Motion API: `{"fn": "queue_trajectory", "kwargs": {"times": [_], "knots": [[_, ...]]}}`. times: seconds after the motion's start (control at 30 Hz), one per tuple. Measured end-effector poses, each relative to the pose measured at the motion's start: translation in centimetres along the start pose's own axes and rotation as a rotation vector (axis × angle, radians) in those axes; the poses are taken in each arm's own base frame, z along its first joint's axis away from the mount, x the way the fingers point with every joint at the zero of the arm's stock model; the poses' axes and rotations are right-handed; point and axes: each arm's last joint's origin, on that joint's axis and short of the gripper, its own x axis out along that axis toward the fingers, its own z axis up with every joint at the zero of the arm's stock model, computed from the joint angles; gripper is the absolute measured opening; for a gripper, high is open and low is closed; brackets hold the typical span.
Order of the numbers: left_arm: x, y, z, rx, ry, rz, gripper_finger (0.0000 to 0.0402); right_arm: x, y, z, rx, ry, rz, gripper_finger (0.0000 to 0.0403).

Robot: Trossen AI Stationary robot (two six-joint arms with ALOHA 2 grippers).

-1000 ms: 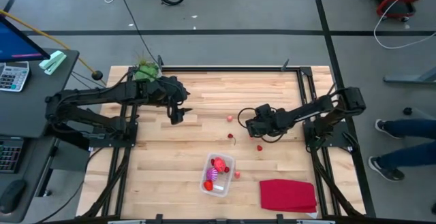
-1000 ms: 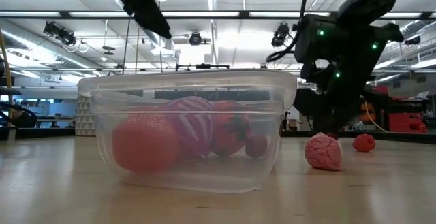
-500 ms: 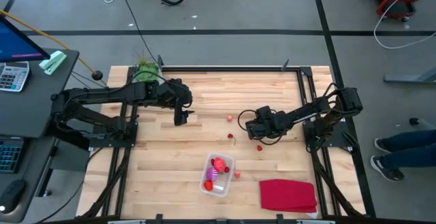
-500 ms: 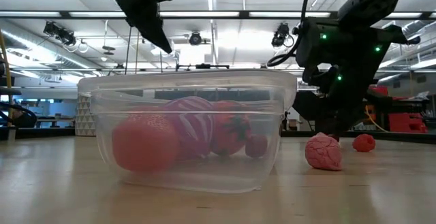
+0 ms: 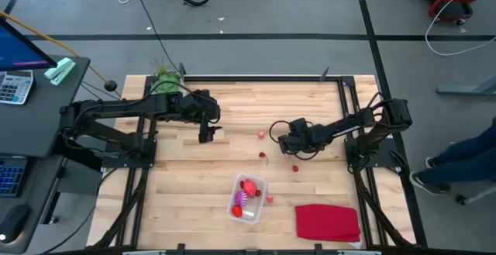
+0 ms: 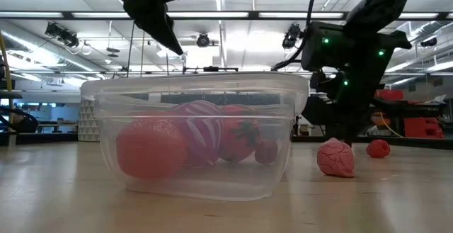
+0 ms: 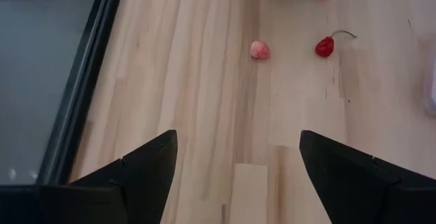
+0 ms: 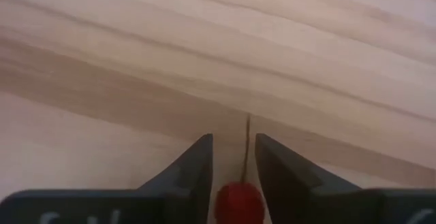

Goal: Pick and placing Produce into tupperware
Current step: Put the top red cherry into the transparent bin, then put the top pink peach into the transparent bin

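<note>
Right gripper point(image 8: 231, 176), lowered slightly since a second ago, clamps a red cherry point(image 8: 235, 202) between its fingers. Tupperware point(image 5: 247, 198) sits well below it. Left gripper point(image 7: 235, 159) gapes wide, hovering.

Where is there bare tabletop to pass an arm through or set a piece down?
Free: the wide strip between the tupperware and the table's left edge, and the far strip beyond both hands. Crowded: the middle, where the right hand holds a cherry beside loose pink and red pieces; the red cloth fills the near right corner.
</note>
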Motion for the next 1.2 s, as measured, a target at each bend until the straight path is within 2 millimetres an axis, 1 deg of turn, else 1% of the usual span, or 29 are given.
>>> {"fn": "queue_trajectory", "kwargs": {"times": [0.2, 0.27, 0.37, 0.43, 0.53, 0.67, 0.77, 0.9, 1.0, 1.1, 1.2], "knots": [[0.0, 0.1, 0.0, 0.008, 0.002, 0.028, 0.0314, 0.7, -0.4, 1.1, 0.049, 0.007, -0.027, 0.0079], [-0.3, 0.4, 0.0, 0.006, 0.010, 0.099, 0.0314, 0.9, -0.6, 1.3, 0.056, 0.007, -0.035, 0.0066], [-1.0, 1.0, -0.1, -0.004, 0.019, 0.254, 0.0314, 1.0, -0.6, 1.4, 0.061, 0.010, -0.038, 0.0045], [-1.7, 1.5, -0.2, -0.014, 0.026, 0.348, 0.0314, 1.0, -0.6, 1.4, 0.061, 0.009, -0.036, 0.0027], [-3.1, 2.0, -0.5, -0.032, 0.015, 0.418, 0.0315, 0.9, -0.5, 1.3, 0.059, 0.007, -0.024, 0.0007], [-5.4, 2.4, -0.8, -0.069, -0.046, 0.440, 0.0316, 0.6, 0.0, 1.0, 0.055, -0.018, 0.012, 0.0008], [-7.0, 2.5, -1.0, -0.094, -0.101, 0.449, 0.0316, 0.0, 0.9, 0.6, 0.054, -0.068, 0.071, 0.0004], [-8.7, 2.6, -1.4, -0.130, -0.156, 0.456, 0.0316, -1.9, 2.5, 0.1, 0.076, -0.212, 0.215, 0.0004], [-9.3, 2.7, -1.6, -0.137, -0.171, 0.459, 0.0316, -4.0, 4.1, 0.6, 0.055, -0.331, 0.331, 0.0003], [-9.4, 2.7, -1.6, -0.139, -0.173, 0.458, 0.0316, -6.8, 6.0, 1.3, 0.054, -0.399, 0.477, 0.0003], [-9.4, 2.6, -1.7, -0.138, -0.168, 0.456, 0.0316, -9.9, 7.9, 1.1, -0.001, -0.454, 0.606, 0.0002]]}}
